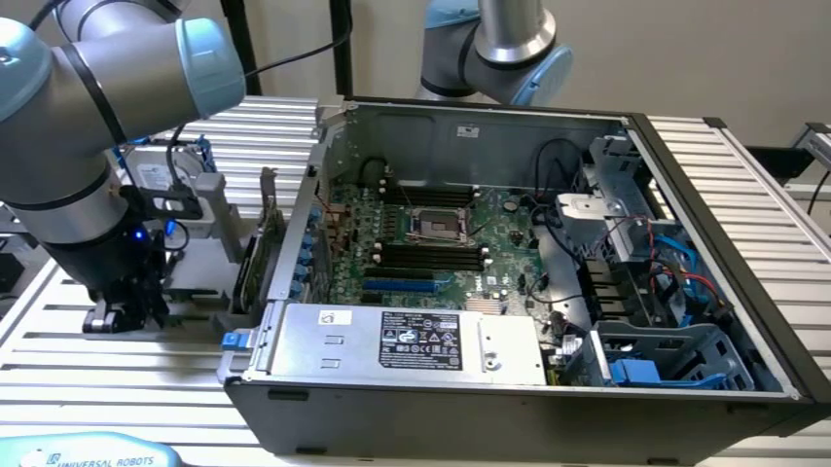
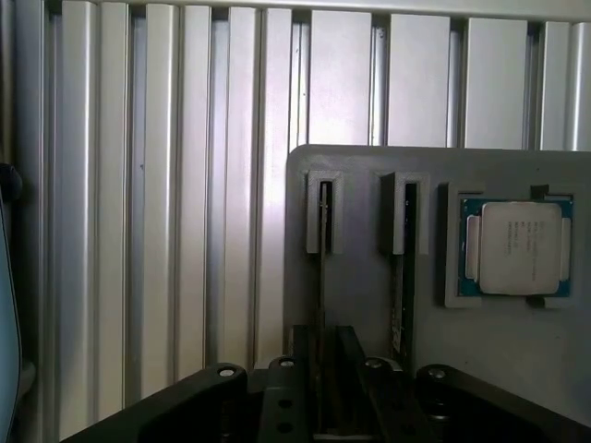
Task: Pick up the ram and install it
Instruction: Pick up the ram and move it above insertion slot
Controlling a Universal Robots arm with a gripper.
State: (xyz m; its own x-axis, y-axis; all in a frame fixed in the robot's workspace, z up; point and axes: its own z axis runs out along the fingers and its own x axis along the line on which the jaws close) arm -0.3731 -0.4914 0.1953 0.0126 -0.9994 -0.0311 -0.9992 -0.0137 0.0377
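Note:
The ram (image 2: 320, 277) is a thin green stick seen edge-on, standing in a slot of a grey holder (image 2: 360, 305). My gripper (image 2: 323, 392) is low over that holder and partly open, with a dark finger on each side of the stick. A second stick (image 2: 404, 277) stands in the neighbouring slot. In the exterior view my gripper (image 1: 115, 316) hangs down at the left, over the slatted table beside the open computer case (image 1: 520, 399). The motherboard's long black memory slots (image 1: 415, 255) lie inside the case.
A square silver processor chip (image 2: 517, 247) lies in a recess of the holder beside the sticks. A silver drive in a blue frame (image 1: 162, 175) stands behind my arm. A second robot arm (image 1: 500, 49) rises behind the case. An upright card (image 1: 267, 233) stands by the case wall.

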